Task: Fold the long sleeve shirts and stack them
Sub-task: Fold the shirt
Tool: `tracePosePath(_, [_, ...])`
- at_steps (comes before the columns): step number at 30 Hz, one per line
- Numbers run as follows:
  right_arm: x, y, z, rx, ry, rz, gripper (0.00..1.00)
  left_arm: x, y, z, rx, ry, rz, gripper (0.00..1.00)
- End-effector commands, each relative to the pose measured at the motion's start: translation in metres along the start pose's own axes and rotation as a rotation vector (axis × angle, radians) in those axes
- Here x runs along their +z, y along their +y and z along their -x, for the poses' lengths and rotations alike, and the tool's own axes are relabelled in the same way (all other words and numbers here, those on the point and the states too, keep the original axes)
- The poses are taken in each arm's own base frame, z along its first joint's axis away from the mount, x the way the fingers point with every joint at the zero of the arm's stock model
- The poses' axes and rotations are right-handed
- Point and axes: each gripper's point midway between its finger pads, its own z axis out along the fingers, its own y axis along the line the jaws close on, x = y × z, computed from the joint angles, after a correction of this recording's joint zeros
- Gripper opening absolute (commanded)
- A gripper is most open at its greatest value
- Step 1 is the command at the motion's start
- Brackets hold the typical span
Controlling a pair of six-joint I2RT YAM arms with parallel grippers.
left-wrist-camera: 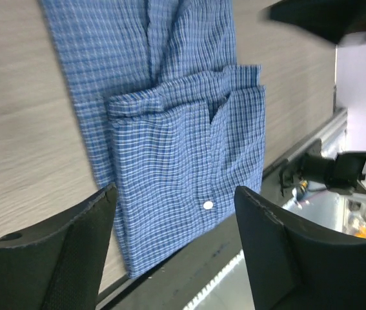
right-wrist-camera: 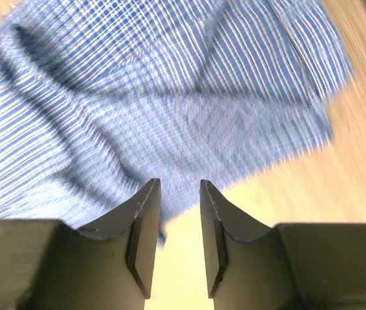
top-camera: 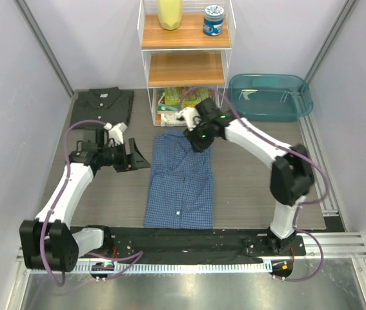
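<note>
The blue fine-checked collared cloth shirt (top-camera: 179, 184) lay folded lengthwise mid-worktop (top-camera: 247, 181); the plain charcoal grey cloth shirt (top-camera: 102, 103) lay folded at the far left. The left gripper (top-camera: 141, 158) held its jaws wide and empty beside the blue shirt. The right gripper (right-wrist-camera: 176, 213) held its jaws narrowly parted, gripping nothing, over the collar end.

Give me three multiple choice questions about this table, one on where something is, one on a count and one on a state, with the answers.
1. Where does the blue check shirt lie?
A. at the far left corner
B. in the middle of the table
C. on top of the grey shirt

2. How many shirts show in the top view?
A. one
B. two
C. three

3. How does the left gripper stand?
A. shut on the blue check shirt
B. shut on the grey shirt
C. open, holding nothing

Answers:
1 B: it lies flat at the centre, apart from the grey shirt at the far left.
2 B: one is blue and one is grey.
3 C: the left wrist view shows its jaws wide apart with nothing between them.
</note>
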Motion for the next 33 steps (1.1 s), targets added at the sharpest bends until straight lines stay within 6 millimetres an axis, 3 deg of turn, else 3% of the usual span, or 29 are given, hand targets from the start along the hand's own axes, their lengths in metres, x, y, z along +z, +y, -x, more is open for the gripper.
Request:
tracePosePath(1, [-0.029,0.032,-0.020,0.199,-0.033,0.165,0.35,0.034,-0.021,0.009,0.039,-0.001,-0.078,0.69])
tracePosePath(2, [-0.024,0.042,-0.038,0.229,0.005,0.202,0.34,0.047,-0.016,0.005,0.016,0.036,-0.071,0.69])
tracePosePath(4, [-0.024,0.061,-0.046,0.273,0.008,0.291,0.34,0.063,-0.019,0.002,0.020,0.066,-0.072,0.68])
tracePosePath(7, [-0.017,0.081,-0.073,0.344,0.064,0.363,0.37,0.085,-0.006,-0.008,0.014,0.131,-0.027,0.68])
tracePosePath(13, [-0.024,0.069,-0.084,0.402,0.067,0.333,0.52,0.097,0.026,-0.024,0.102,0.234,0.079,0.66])
tracePosePath(17, [-0.040,0.050,-0.082,0.461,0.048,0.311,0.59,0.100,0.026,-0.032,0.143,0.283,0.070,0.61])
tracePosePath(21, [-0.047,0.048,-0.094,0.511,0.080,0.310,0.75,0.103,0.022,-0.042,0.197,0.314,0.057,0.60])
tracePosePath(25, [-0.038,0.060,-0.106,0.564,0.120,0.365,0.77,0.107,0.026,-0.046,0.195,0.334,0.077,0.62])
tracePosePath(33, [-0.010,0.061,-0.101,0.578,0.107,0.446,0.72,0.111,0.030,-0.049,0.199,0.345,0.085,0.59])
